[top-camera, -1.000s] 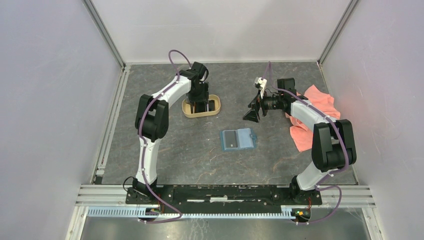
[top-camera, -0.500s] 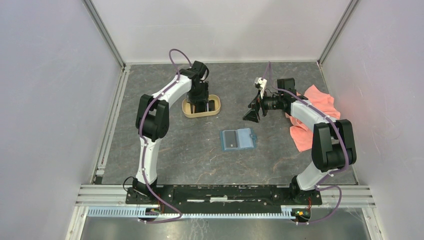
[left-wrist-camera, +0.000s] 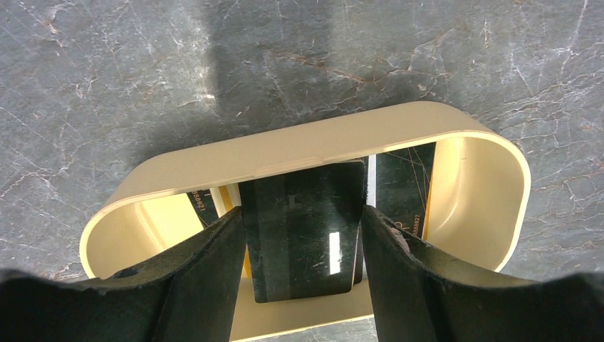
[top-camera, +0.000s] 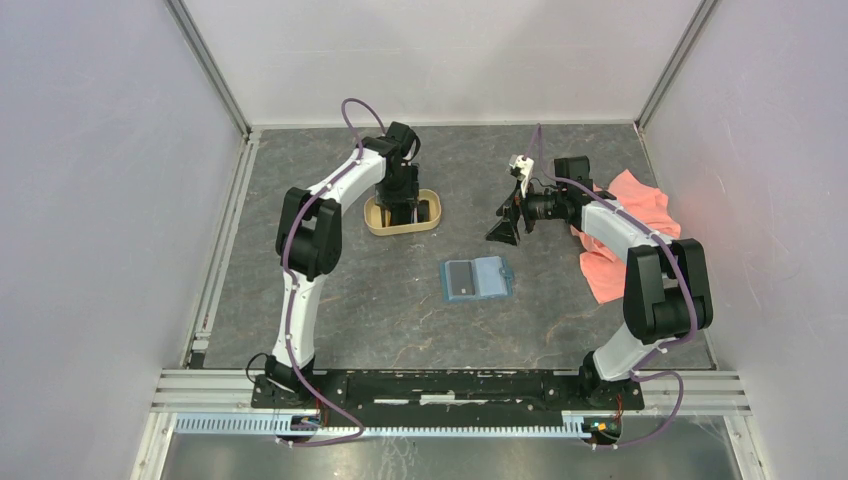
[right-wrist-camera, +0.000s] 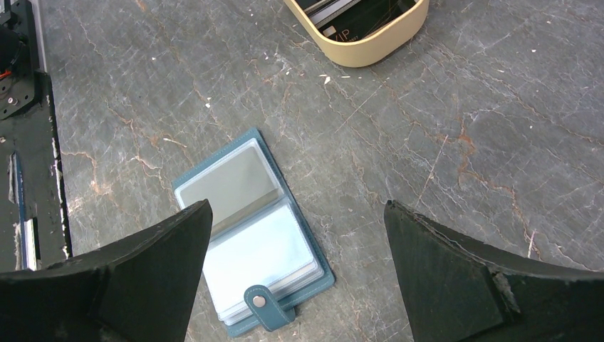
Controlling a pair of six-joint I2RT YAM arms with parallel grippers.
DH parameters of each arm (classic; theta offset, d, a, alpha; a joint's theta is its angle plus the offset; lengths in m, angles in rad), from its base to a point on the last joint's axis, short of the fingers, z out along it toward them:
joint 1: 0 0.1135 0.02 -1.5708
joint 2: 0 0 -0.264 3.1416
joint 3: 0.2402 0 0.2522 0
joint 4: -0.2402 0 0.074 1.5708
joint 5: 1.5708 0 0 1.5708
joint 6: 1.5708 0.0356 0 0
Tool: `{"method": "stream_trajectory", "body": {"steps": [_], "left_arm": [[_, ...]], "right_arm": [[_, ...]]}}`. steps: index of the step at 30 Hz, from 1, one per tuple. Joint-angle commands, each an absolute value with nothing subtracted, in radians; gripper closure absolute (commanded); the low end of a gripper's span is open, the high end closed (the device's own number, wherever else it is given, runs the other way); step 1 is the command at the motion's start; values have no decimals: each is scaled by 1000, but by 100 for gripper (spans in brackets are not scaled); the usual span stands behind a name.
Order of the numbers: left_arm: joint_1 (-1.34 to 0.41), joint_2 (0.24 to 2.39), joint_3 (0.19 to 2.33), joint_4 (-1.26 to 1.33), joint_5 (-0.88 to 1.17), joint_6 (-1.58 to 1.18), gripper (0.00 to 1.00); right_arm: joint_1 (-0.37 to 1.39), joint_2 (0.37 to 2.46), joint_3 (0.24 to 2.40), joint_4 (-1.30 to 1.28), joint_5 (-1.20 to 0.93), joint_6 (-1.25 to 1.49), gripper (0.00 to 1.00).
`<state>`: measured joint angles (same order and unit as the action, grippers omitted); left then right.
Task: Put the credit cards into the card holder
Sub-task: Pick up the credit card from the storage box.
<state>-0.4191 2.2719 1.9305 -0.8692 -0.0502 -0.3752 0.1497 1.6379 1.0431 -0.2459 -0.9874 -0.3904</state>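
Observation:
In the left wrist view a black credit card [left-wrist-camera: 299,235] stands between my two left fingers, and its side edges touch both of them. My left gripper [left-wrist-camera: 303,214] is part open around it inside the tan oval tray [left-wrist-camera: 320,142]. More credit cards [left-wrist-camera: 402,185], dark with gold edges, lie beneath. From above, the left gripper [top-camera: 400,210] points down into the tray [top-camera: 375,222]. The teal card holder [top-camera: 476,279] lies open in the middle of the table. Its clear pockets [right-wrist-camera: 249,235] face up. My right gripper [top-camera: 508,225] hovers wide open and empty behind and to the right of the holder.
A pink cloth [top-camera: 630,240] lies bunched at the right, under the right arm. The tray's rim [right-wrist-camera: 363,50] shows at the top of the right wrist view. The holder's snap tab [right-wrist-camera: 260,303] sticks out towards the camera. White walls enclose the grey table.
The left arm shifted slightly over the tray and its jaws narrowed a little onto the black card. The right arm and the card holder have not moved.

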Motion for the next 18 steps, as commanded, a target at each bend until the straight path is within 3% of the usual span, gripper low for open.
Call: {"method": "stream_trajectory", "body": {"steps": [1, 10, 18], "left_arm": [[-425, 2291, 1975, -897, -65, -308, 34], [-427, 2262, 1948, -880, -74, -310, 49], [-421, 2162, 1842, -790, -78, -317, 49]], "right_arm": [[149, 1649, 1074, -234, -1008, -405, 2], [149, 1652, 1075, -233, -1008, -407, 2], [149, 1655, 1074, -235, -1008, -409, 2]]}}
